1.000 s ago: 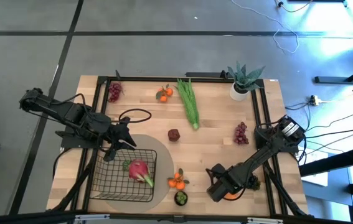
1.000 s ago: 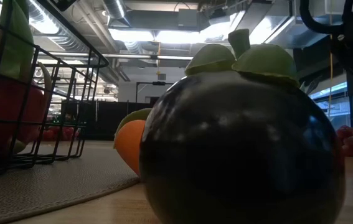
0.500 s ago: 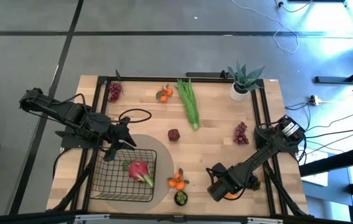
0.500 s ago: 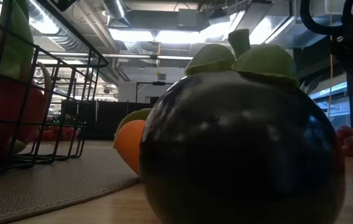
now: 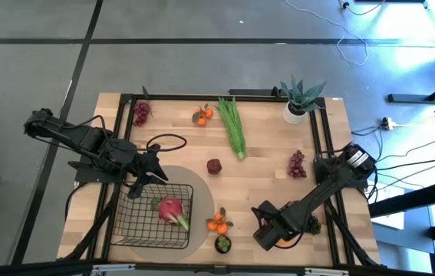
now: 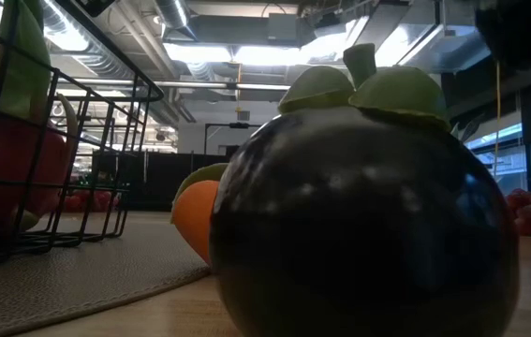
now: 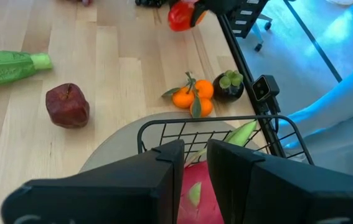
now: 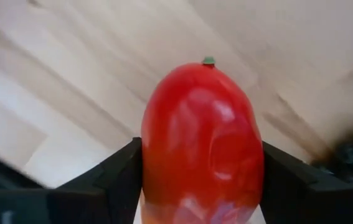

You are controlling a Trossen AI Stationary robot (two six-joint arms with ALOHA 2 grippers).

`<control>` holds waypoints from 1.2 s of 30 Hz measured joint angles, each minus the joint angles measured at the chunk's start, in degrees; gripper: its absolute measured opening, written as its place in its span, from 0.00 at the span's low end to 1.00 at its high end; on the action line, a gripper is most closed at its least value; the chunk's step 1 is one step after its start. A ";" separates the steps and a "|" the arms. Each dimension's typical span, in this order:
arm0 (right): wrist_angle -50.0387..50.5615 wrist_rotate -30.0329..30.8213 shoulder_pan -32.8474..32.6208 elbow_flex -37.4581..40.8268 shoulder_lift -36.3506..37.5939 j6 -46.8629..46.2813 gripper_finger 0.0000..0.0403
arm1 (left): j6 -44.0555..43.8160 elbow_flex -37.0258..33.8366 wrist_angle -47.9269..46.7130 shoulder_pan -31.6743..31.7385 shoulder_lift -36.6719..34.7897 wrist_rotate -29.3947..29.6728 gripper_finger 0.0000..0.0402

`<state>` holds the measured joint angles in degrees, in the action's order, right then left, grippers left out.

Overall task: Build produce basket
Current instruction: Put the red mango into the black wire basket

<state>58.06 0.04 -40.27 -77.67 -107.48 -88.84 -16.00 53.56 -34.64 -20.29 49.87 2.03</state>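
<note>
The black wire basket [image 5: 136, 228] stands on a round grey mat near the table's near-left corner, with the pink dragon fruit [image 5: 169, 208] lying inside. My left gripper [image 5: 156, 170] hovers slightly open above the basket's far rim [image 7: 213, 123]. My right gripper [image 5: 275, 233] is near the table's near edge, right of the basket, shut on the red-orange mango [image 8: 201, 140]. Tangerines [image 5: 217, 224] and a dark round fruit with a green cap [image 5: 223, 244] lie on the table between mango and basket. My right gripper pinches the mango between its two fingers [image 8: 117, 183], one on each long side [image 8: 157, 155] of the fruit. The fingers point straight down. The mango's stem end [image 8: 208, 61] points away from the wrist. It hangs clear of the table.
A dark red fruit [image 5: 214, 165], a long green bunch [image 5: 232, 126], more tangerines [image 5: 202, 116] and two grape bunches [image 5: 141, 113] [image 5: 298, 163] lie scattered on the wood. A spiky plant in a white pot [image 5: 298, 103] stands at the far right. A black cable loop [image 5: 167, 142] lies behind the basket.
My right gripper, still shut on the mango, has shifted a little toward the table's left, toward the basket; its arm has moved in the low view's upper right corner. The left arm, the basket and the loose fruit have kept still.
</note>
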 joint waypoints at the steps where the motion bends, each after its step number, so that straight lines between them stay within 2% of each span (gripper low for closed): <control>1: 1.57 0.65 -0.02 -1.61 0.00 0.90 0.60 | -0.01 0.00 0.00 0.01 0.00 0.00 0.15; 9: 9.99 12.15 1.05 -17.09 0.00 9.19 0.59 | 0.00 0.00 -0.01 0.00 0.00 -0.01 0.15; 13: 10.67 19.25 3.59 -22.51 0.00 15.62 0.59 | 0.01 0.00 0.01 0.01 0.00 0.01 0.15; 17: 8.91 21.81 7.55 -26.86 0.00 24.73 0.59 | 0.00 0.00 -0.01 0.02 0.00 0.00 0.15; 21: -0.32 22.80 11.44 -28.88 0.00 36.43 0.59 | 0.00 0.00 -0.01 0.00 0.00 0.00 0.15; 27: -21.57 19.39 16.44 -29.11 0.00 49.45 0.59 | -2.91 -0.02 -0.01 0.02 -0.07 -0.01 0.15; 31: -32.46 19.36 18.87 -27.46 0.00 52.33 0.59 | -6.20 -0.02 0.03 -0.47 -1.53 -0.24 0.15; 36: -46.30 18.69 20.08 -22.70 -0.73 54.86 0.59 | -5.80 -0.02 -0.01 -2.02 -5.04 -0.49 0.15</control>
<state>11.76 18.73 -20.20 -100.37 -108.22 -33.98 -21.80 53.54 -34.65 -22.31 44.83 1.54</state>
